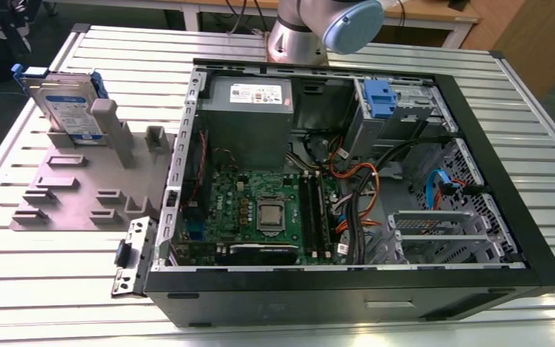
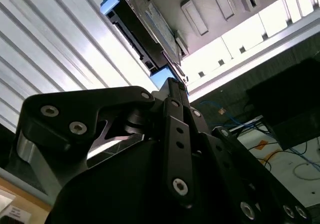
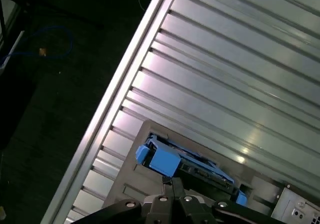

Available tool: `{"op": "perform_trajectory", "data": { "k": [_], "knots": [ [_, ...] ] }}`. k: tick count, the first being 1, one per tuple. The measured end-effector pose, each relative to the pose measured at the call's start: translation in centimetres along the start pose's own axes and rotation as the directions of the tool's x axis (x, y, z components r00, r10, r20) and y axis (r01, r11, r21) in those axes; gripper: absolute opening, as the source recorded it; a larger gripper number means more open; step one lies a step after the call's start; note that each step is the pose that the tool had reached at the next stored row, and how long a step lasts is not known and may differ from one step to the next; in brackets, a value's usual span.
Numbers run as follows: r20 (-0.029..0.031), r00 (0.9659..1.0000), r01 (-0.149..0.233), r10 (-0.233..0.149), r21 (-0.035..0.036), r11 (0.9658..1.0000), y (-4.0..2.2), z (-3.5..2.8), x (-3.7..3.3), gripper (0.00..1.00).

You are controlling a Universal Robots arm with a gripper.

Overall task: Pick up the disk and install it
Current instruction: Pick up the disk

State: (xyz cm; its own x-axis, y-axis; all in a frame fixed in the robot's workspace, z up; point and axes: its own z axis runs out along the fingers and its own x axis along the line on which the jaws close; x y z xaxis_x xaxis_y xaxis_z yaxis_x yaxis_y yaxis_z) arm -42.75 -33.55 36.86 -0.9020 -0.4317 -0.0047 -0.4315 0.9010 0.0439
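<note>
The disk [image 1: 69, 108] is a silver drive with a white-and-blue label and blue rails. It stands on edge in a slot of the grey fixture block [image 1: 75, 188] at the exterior view's left. Both wrist views look down on it from above, showing the disk [image 2: 145, 27] with a blue rail end, and the disk [image 3: 192, 165] in its fixture. My gripper [image 2: 172, 83] hangs above the disk without touching it. In the first wrist view the gripper [image 3: 173, 180] has its fingertips pressed together with nothing between them.
An open black computer case [image 1: 470, 144] lies at the exterior view's right, holding a grey power supply [image 1: 248, 101], a green circuit board [image 1: 258, 210], loose cables and a blue-latched drive bay [image 1: 379, 97]. Everything rests on a slatted aluminium table [image 1: 46, 253]. The arm's base [image 1: 302, 36] stands behind the case.
</note>
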Motion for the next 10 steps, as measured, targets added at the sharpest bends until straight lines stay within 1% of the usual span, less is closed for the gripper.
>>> {"op": "perform_trajectory", "data": {
  "k": [3, 7, 8, 10],
  "knots": [
    [-0.0023, 0.9987, 0.052, -0.052, -0.0003, 0.9987, 0.00, 0.00, 0.00, 0.11],
    [-0.0050, 0.9937, 0.112, -0.112, -0.0008, 0.9937, 0.00, 0.00, 0.00, 0.11],
    [-0.0053, 0.9926, 0.121, -0.121, -0.0009, 0.9927, 0.00, 0.00, 0.00, 0.11],
    [-0.0054, 0.9924, 0.123, -0.123, -0.0009, 0.9924, 0.00, 0.00, 0.00, 0.11]
  ]
}}
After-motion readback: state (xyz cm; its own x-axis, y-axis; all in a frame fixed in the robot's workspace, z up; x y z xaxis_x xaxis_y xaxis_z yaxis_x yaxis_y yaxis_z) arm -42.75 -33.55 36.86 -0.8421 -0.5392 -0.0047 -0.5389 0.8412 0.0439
